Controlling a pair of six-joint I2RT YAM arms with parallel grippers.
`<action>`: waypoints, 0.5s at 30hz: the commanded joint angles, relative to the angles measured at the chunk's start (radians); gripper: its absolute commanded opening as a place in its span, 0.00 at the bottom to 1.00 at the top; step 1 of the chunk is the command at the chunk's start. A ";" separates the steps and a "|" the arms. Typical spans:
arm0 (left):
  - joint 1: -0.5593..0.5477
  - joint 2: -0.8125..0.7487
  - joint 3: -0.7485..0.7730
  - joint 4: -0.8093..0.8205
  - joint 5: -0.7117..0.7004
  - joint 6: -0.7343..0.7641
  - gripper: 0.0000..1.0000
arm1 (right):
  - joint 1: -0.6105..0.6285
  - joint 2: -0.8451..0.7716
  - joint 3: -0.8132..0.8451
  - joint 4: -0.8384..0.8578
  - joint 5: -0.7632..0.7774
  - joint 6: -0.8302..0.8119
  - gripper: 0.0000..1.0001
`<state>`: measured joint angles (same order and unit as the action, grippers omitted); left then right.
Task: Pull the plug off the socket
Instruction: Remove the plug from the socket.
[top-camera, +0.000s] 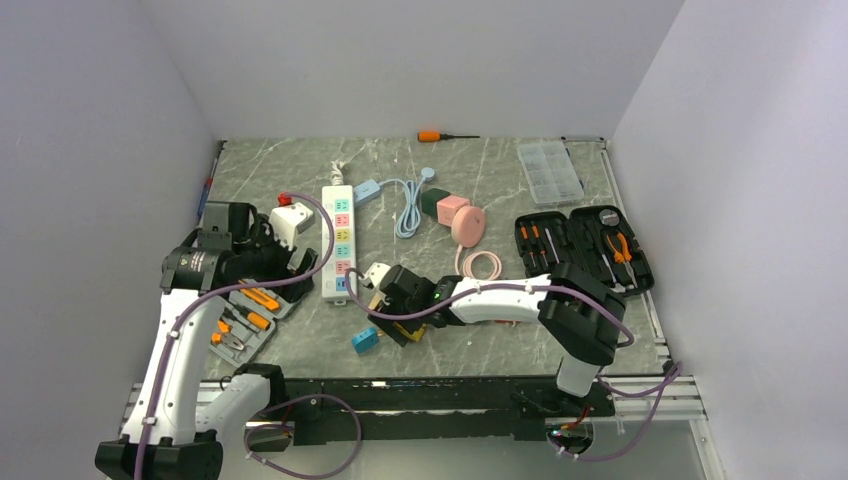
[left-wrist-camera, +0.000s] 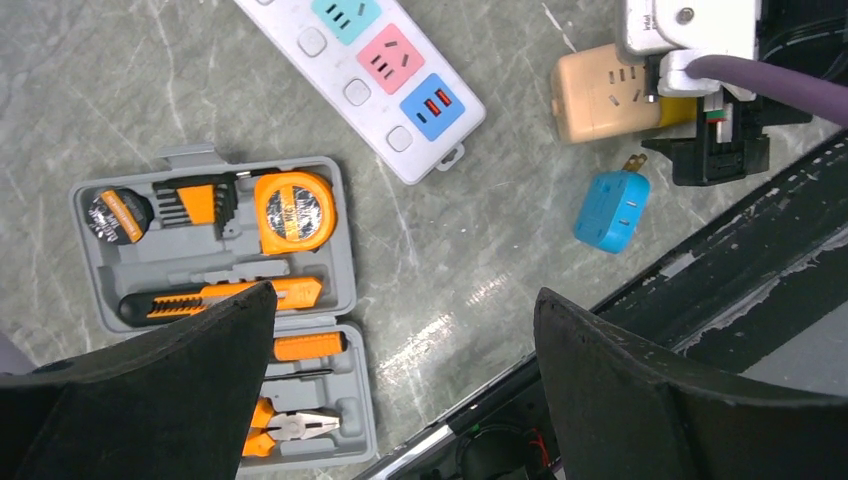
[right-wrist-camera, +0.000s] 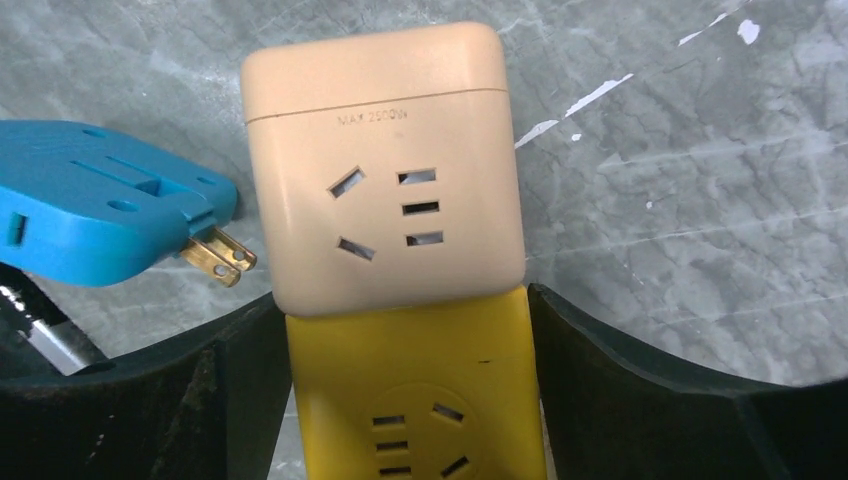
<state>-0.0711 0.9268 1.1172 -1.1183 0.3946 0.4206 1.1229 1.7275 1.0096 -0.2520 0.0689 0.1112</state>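
The socket (top-camera: 339, 243), a long white strip with pastel outlets, lies left of centre; the left wrist view shows its near end (left-wrist-camera: 370, 70) with bare outlets. To its right a yellow adapter block (right-wrist-camera: 415, 390) lies flat with a beige cube adapter (right-wrist-camera: 385, 170) plugged onto its far end. My right gripper (right-wrist-camera: 405, 330) (top-camera: 395, 300) straddles the yellow block, a finger on each side, not yet gripping. The beige cube (left-wrist-camera: 600, 92) also shows in the left wrist view. My left gripper (left-wrist-camera: 405, 295) (top-camera: 300, 268) hangs wide open and holds nothing, left of the strip.
A blue two-pin adapter (top-camera: 365, 339) (right-wrist-camera: 100, 200) lies loose beside the beige cube. An open grey tool case (left-wrist-camera: 215, 260) sits under my left gripper. A black tool kit (top-camera: 585, 250), a clear organiser box (top-camera: 550, 170) and pink items (top-camera: 467, 225) lie on the right. The table's front rail (left-wrist-camera: 700, 260) is close.
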 joint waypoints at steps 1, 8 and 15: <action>0.005 -0.028 0.039 0.038 -0.065 -0.030 1.00 | 0.005 0.008 -0.046 0.075 0.015 0.002 0.79; 0.005 -0.045 0.049 0.043 -0.036 -0.012 0.99 | 0.005 -0.027 -0.088 0.102 0.023 0.009 0.49; 0.005 -0.119 0.032 0.048 0.073 0.114 0.99 | 0.004 -0.124 -0.028 0.055 0.125 0.002 0.00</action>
<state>-0.0711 0.8761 1.1347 -1.0962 0.3729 0.4400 1.1252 1.7058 0.9367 -0.1837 0.1059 0.1223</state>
